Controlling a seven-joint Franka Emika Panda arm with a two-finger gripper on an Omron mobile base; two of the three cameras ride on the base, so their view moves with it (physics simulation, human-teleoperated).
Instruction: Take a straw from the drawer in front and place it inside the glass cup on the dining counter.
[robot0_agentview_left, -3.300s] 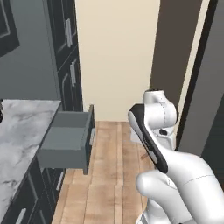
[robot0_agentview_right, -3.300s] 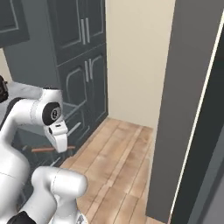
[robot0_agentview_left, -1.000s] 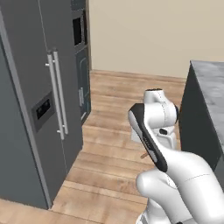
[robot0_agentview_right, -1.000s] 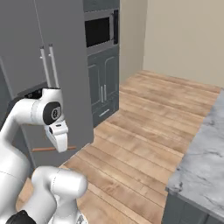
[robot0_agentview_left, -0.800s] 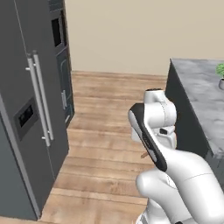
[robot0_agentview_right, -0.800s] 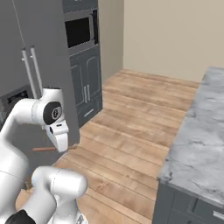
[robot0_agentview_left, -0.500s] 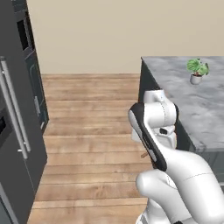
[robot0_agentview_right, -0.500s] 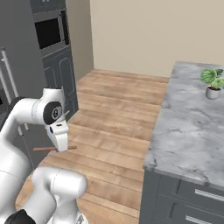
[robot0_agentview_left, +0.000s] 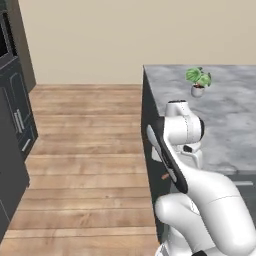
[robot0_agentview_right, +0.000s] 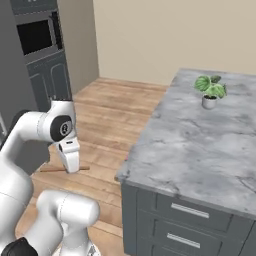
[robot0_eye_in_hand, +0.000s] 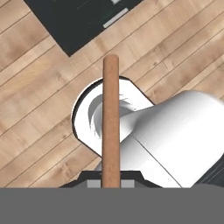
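My gripper (robot0_agentview_right: 71, 168) hangs low in front of the base, shut on the straw (robot0_agentview_right: 50, 169), a thin brownish-orange stick held level above the wood floor. In the hand view the straw (robot0_eye_in_hand: 110, 118) runs straight up from between the fingertips, with the gripper (robot0_eye_in_hand: 110, 183) at the bottom edge. In the left base view the arm hides all but a short end of the straw (robot0_agentview_left: 165, 176). The dining counter (robot0_agentview_right: 200, 145), a broad slab of veined marble, lies to my right. The glass cup and the drawer are out of view.
A small potted plant (robot0_agentview_right: 210, 91) stands on the counter's far part, also the plant (robot0_agentview_left: 198, 81). Panels with silver bar handles (robot0_agentview_right: 184, 210) front the counter's near side. A tall dark cabinet with a built-in oven (robot0_agentview_right: 37, 37) stands at the left. Wood floor (robot0_agentview_left: 85, 150) stretches ahead.
The base has turned, so the whole scene slid left: the fridge and oven wall moved to the left edge and the marble counter with the plant came in. Arm and straw keep the same pose.
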